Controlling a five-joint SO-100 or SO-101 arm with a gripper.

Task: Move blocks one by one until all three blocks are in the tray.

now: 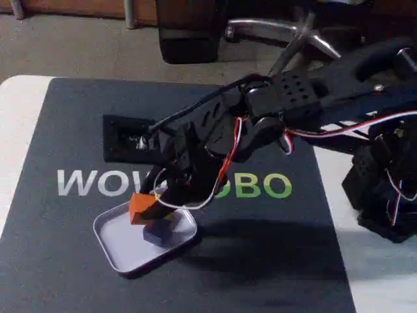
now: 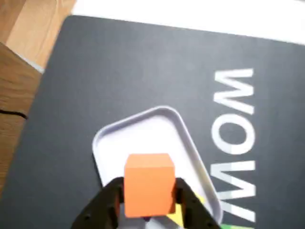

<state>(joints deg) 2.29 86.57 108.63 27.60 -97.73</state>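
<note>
fingers (image 2: 148,200) pinching orange block (image 2: 149,183) above tray (image 2: 119,138) | purple block (image 1: 158,231) lying in tray, yellow block (image 2: 177,218) partly hidden under fingers | tray on dark mat (image 1: 260,261), toward table's (image 1: 16,111) left edge in fixed view | mat print legible: "WOW", then "BO" in green

three blocks: orange block (image 1: 141,207), purple block (image 1: 158,231), yellow block (image 2: 178,218); one tray (image 1: 120,257)
</note>
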